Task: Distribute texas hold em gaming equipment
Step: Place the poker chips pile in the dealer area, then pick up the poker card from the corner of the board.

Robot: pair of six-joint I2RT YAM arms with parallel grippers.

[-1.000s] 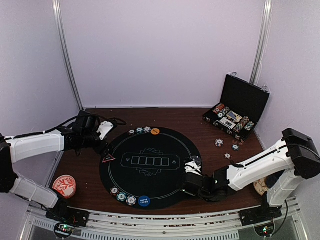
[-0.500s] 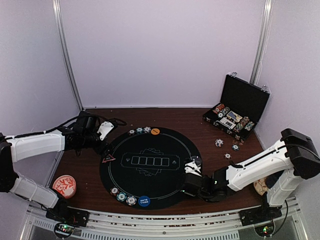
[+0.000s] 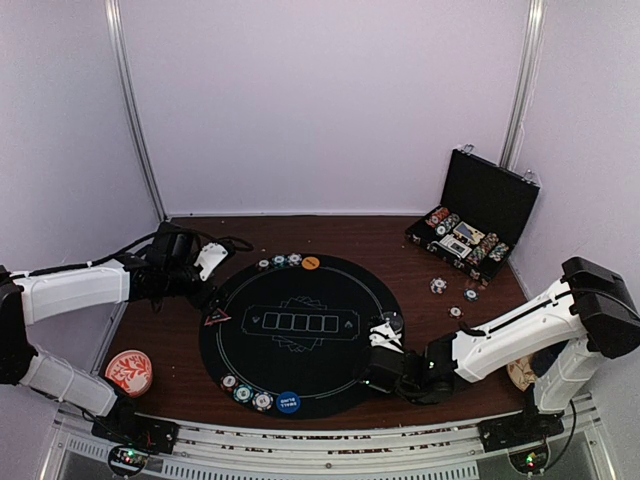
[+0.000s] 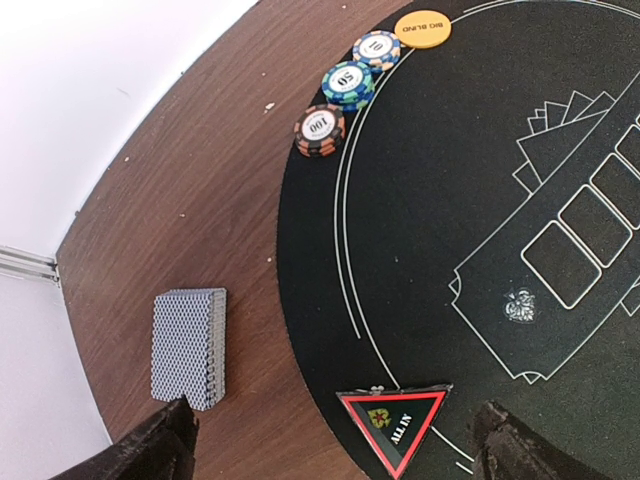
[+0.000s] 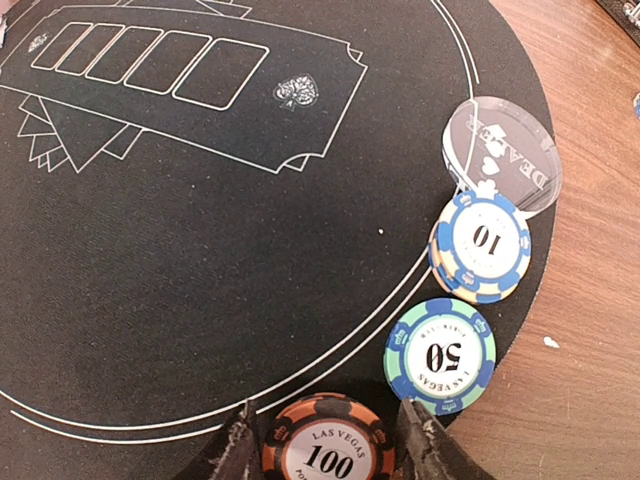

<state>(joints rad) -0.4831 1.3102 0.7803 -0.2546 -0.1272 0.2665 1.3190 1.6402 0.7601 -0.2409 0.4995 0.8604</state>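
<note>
My right gripper (image 5: pixel 325 420) is low over the mat's right edge, its jaws open and straddling an orange-and-black 100 chip (image 5: pixel 325 452) with a narrow gap on each side. Beside it lie a green 50 chip (image 5: pixel 441 356), a blue 10 chip (image 5: pixel 482 245) and a clear dealer button (image 5: pixel 503 152). My left gripper (image 4: pixel 335 408) is wide open above the red triangle marker (image 4: pixel 395 425). The grey-blue card deck (image 4: pixel 190 345) lies on the wood to its left. Three chips (image 4: pixel 346 84) and an orange button (image 4: pixel 421 27) sit on the far rim.
The round black mat (image 3: pixel 300 335) fills the middle of the table. Three chips (image 3: pixel 243 393) and a blue button (image 3: pixel 288 402) are at its near edge. An open chip case (image 3: pixel 475 225) stands back right, with loose chips (image 3: pixel 438 285) near it. A red-and-white dish (image 3: pixel 129 370) is near left.
My right gripper has shifted slightly left along the mat's right edge. The left arm has not moved.
</note>
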